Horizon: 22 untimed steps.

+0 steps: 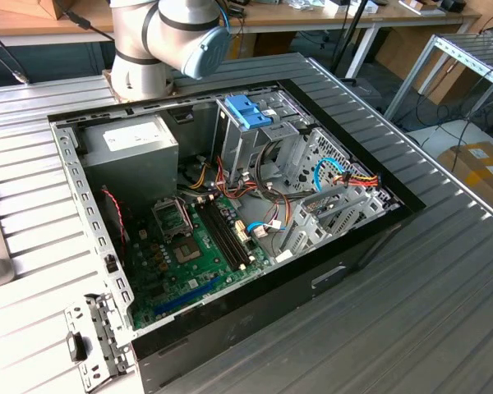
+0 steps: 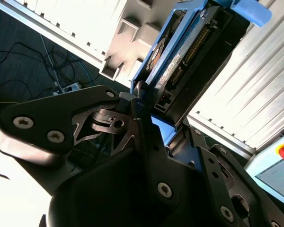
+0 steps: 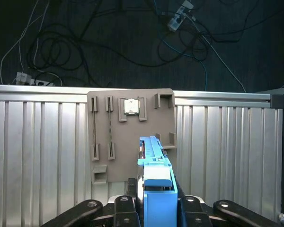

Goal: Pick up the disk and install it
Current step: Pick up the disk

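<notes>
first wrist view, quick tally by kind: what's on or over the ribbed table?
Disk, gripped in the hand: 1
Grey fixture plate: 1
Square chip seated in that plate: 1
Total: 3

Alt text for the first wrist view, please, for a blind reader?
The gripper clamps the blue-railed disk edge-on over a grey tray holding a square chip, on a ribbed metal table; cables cross the dark floor beyond.

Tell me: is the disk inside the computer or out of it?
Out: in both wrist views the gripper grips the disk over a grey parts tray.
</notes>
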### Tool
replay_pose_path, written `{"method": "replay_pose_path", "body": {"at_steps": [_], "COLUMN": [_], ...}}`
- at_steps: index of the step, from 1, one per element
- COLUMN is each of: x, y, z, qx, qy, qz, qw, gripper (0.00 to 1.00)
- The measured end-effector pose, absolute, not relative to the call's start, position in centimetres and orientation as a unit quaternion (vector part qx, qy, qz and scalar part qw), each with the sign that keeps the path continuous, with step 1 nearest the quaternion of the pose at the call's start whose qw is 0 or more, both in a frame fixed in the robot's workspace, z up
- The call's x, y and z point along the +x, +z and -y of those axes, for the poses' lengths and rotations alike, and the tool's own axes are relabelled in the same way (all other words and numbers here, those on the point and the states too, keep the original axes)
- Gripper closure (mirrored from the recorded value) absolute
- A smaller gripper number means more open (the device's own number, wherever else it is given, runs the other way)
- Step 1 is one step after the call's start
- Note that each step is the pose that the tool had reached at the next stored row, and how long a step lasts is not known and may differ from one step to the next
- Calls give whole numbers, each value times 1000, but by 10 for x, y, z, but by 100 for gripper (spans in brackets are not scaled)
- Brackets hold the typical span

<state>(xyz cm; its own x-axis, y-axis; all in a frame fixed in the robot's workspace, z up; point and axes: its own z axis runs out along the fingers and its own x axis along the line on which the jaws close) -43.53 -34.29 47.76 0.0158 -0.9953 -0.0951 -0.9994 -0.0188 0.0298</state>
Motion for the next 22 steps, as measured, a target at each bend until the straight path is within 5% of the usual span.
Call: {"method": "replay_pose_path", "body": {"at_steps": [22], "x": [-426], "y": [478], "z": [344], "qx": [-712], "qy": [44], "qz": [-700], "qw": [23], "gripper": [63]}}
